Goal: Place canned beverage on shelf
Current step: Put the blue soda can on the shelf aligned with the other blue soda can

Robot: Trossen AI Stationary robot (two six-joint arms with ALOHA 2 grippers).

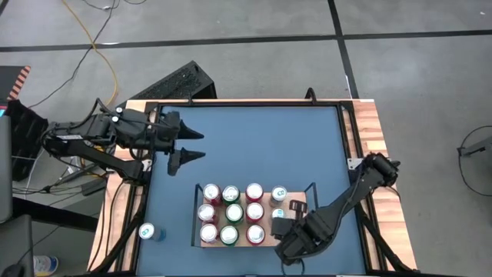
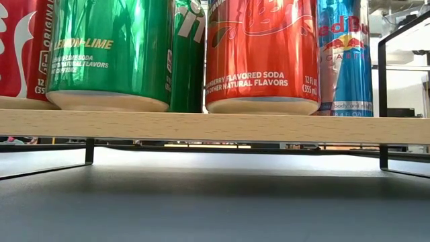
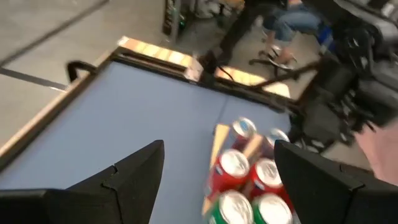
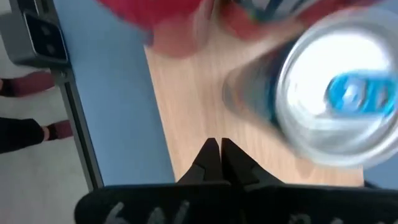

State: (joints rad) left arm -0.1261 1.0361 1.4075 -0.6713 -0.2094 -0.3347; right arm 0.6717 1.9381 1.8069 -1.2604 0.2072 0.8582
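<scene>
High view shows the flat light-wood shelf (image 1: 288, 237) with thin black end rails standing on the blue tabletop (image 1: 254, 146), toward its near edge. Red, green and silver-topped beverage cans stand on it in rows, with a slim blue-topped can (image 1: 278, 213) beside another one (image 1: 279, 194) at the right end. The right pincer (image 1: 278, 228) sits low over the shelf's bare right corner, just beside the slim can; in the right wrist view its fingertips (image 4: 210, 152) are pressed together and grip nothing. The left pincer (image 1: 190, 145) hovers over the far left part of the tabletop, jaws spread wide and empty. One more blue can (image 1: 147, 230) stands alone at the tabletop's near left edge, well apart from the shelf.
</scene>
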